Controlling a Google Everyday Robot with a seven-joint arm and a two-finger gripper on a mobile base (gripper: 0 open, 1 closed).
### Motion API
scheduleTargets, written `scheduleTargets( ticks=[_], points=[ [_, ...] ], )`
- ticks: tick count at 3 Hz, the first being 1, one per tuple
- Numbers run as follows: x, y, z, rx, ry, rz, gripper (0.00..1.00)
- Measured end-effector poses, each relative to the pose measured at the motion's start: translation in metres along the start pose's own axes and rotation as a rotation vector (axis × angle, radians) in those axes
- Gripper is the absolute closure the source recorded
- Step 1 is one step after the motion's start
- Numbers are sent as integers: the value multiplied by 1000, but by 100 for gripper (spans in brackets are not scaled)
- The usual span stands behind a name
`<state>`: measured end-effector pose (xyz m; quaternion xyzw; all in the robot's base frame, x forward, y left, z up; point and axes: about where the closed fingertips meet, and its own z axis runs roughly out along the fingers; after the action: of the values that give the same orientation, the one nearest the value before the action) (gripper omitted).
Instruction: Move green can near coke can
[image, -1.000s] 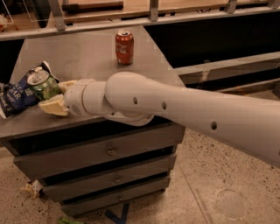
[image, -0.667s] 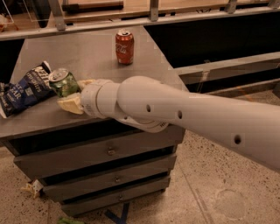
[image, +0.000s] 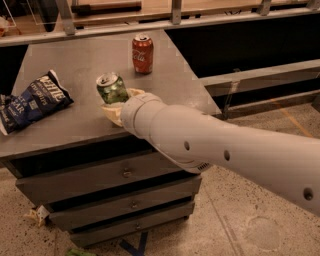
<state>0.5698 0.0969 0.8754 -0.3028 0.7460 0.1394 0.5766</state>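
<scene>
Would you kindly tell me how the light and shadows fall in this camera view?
Camera view: overhead light brightens the cabinet top and glints on the lids of the coke can and the green can, which the gripper holds in its jaws above the middle of the top; the drawer gaps lie in shadow.

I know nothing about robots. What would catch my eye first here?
A huge white arm reaches in from the right, its claw closed around a tilted green can at the middle of the grey drawer cabinet top. A red coke can stands upright near the cabinet's far edge, and a dark blue chip bag lies at the left.
</scene>
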Motion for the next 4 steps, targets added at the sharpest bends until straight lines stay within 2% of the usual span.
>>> scheduleTargets(
  ticks=[1,2,4],
  points=[
    [1,-30,-5,130,-27,43,100],
    [1,-58,-1,228,-46,70,100],
    [13,-120,-15,396,-23,113,100]
  ],
)
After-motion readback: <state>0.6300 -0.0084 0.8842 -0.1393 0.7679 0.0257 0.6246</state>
